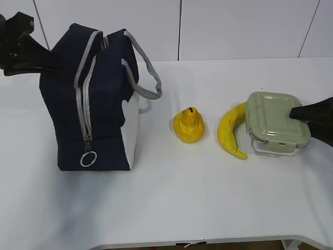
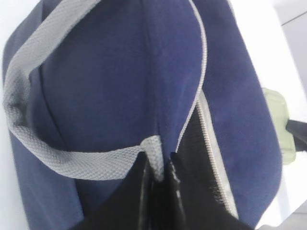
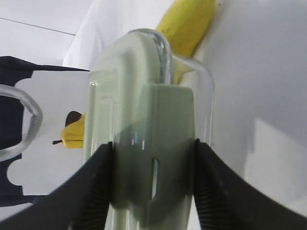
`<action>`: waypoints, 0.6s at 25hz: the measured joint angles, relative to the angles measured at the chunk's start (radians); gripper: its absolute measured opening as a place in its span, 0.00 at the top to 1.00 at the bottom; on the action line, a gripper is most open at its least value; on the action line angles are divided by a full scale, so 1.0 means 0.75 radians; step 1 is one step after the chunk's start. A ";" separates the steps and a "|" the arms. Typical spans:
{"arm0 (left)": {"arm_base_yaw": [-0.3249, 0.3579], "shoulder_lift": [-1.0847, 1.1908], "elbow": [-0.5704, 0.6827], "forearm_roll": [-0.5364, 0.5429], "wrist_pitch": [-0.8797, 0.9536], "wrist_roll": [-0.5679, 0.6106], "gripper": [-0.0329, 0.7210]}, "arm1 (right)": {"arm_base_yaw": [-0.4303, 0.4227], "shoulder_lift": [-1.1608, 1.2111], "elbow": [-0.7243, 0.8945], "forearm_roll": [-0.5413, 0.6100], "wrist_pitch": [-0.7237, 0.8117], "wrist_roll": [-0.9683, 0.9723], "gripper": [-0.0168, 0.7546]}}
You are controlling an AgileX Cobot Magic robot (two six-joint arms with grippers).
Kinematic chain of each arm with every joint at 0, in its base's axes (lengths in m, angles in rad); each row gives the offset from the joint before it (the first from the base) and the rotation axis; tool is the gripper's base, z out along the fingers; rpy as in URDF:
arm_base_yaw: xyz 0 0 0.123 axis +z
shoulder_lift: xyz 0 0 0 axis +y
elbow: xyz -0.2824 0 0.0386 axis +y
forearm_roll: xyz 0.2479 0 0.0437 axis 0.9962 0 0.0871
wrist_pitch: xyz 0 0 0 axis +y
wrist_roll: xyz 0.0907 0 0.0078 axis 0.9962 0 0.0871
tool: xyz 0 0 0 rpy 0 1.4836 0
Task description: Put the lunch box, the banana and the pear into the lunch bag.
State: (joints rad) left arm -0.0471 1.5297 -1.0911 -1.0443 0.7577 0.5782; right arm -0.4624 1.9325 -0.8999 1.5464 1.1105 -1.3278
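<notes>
Left tool (image 2: 157,172) pinches the lunch bag (image 1: 93,99) handle (image 2: 72,160); right tool (image 3: 152,191) clamps the lunch box (image 1: 276,122). Lift straight, clear of the banana (image 1: 231,130), while the bag's mouth is held wide.

pear (image 1: 189,125) between lunch bag (image 1: 93,104), banana (image 1: 231,130)

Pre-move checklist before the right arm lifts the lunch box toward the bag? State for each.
1. Right gripper closed on the lunch box at its side clip: ok.
2. Left gripper pinching the grey handle of the lunch bag: ok.
3. Zip undone, top gaping: ok; whether wide enough for the box: cannot tell.
4. Banana clear of the box: not ok, it lies against the box's left side.
5. Pear in the path between box and bag: not ok, go over it.
</notes>
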 joint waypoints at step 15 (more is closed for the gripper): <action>0.000 0.000 0.000 -0.043 0.056 0.000 0.94 | 0.000 -0.353 0.002 -0.071 0.004 0.315 0.48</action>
State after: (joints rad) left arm -0.0471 1.5297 -1.0911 -1.0763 0.7996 0.5782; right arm -0.4624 1.6675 -0.8981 1.4932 1.1138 -1.0916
